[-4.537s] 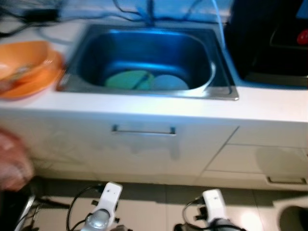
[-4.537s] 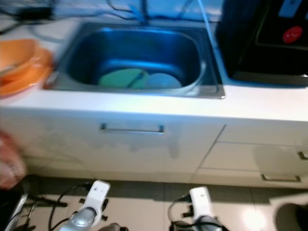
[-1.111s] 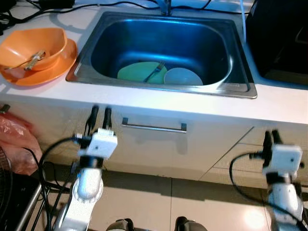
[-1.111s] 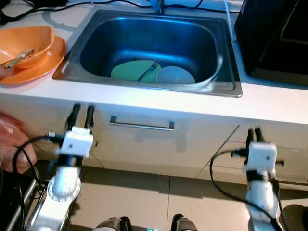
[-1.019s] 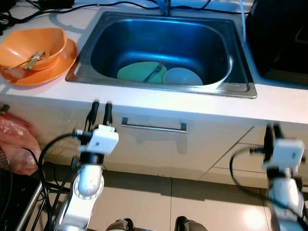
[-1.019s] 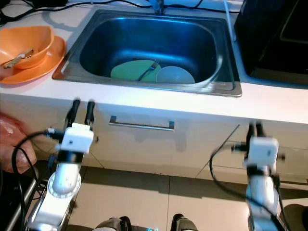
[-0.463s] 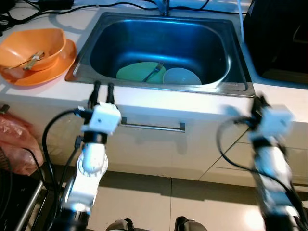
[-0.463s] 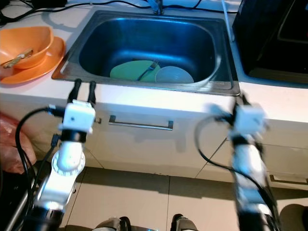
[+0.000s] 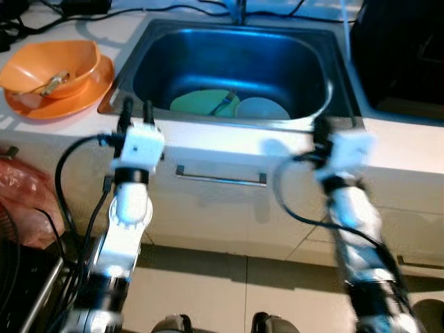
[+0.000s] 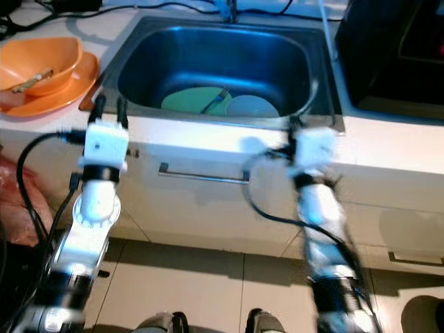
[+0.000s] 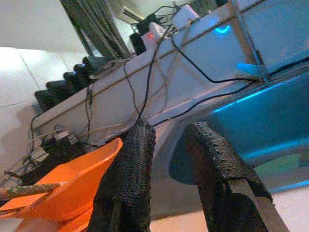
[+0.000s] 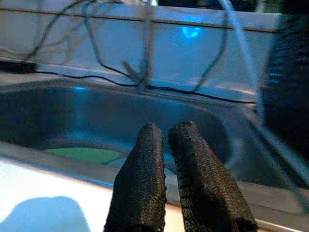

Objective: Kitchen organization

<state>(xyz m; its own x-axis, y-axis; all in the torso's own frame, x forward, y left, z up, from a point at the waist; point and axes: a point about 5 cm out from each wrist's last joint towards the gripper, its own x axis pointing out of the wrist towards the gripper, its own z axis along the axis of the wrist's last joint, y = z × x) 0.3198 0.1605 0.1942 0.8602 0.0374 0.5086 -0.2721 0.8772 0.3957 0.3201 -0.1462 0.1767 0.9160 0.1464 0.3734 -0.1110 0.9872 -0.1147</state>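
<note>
So I'm standing at the white counter with the stainless steel sink taking up the top middle of the frame. Down in the basin there's a round green plate with a metal fork lying on it, and a pale blue-white bowl touching the plate's right side. Over in the upper left, an orange bowl sits on an orange plate on the counter, with some utensil I can't quite identify resting inside the bowl.

My left gripper is raised at the sink's front left corner, left of centre in the frame, fingers spread with a clear gap between them. My right gripper is up at the sink's front rim, right of centre, a bit blurry, and in the wrist view its two fingers are pressed close together with nothing between them.

A metal drawer handle runs across the cabinet front below the sink. Dark appliance in the upper right.
</note>
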